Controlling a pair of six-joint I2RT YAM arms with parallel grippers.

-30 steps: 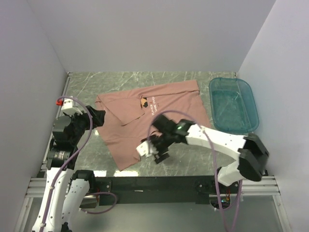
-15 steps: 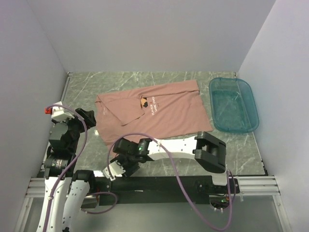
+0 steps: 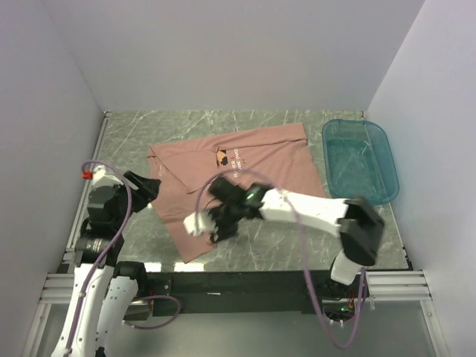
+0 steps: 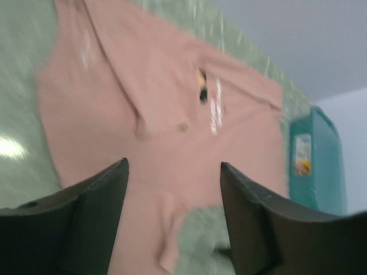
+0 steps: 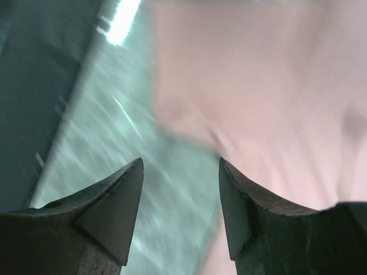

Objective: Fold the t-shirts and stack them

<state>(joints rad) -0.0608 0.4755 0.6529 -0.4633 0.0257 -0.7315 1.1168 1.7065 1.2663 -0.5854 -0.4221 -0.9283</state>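
Note:
The dusty-pink t-shirt (image 3: 253, 182) lies spread on the green marble table, its chest print (image 3: 223, 158) facing up and its left side folded over. My left gripper (image 3: 146, 186) is open and empty just off the shirt's left edge; its wrist view shows the shirt (image 4: 155, 114) beyond the open jaws (image 4: 174, 175). My right gripper (image 3: 214, 227) is open and empty, hovering over the shirt's near-left corner. Its wrist view is blurred, with the shirt (image 5: 258, 80) to the right and bare table between the jaws (image 5: 180, 169).
A translucent teal tub (image 3: 360, 160) stands at the right of the table, also in the left wrist view (image 4: 312, 157). Grey walls close in the left, back and right. The black rail (image 3: 238, 282) runs along the table's near edge.
My right arm swung from mid-shirt down to the near-left table edge, then back up to the shirt's near-left corner. My left gripper shifted slightly beside the shirt's left edge.

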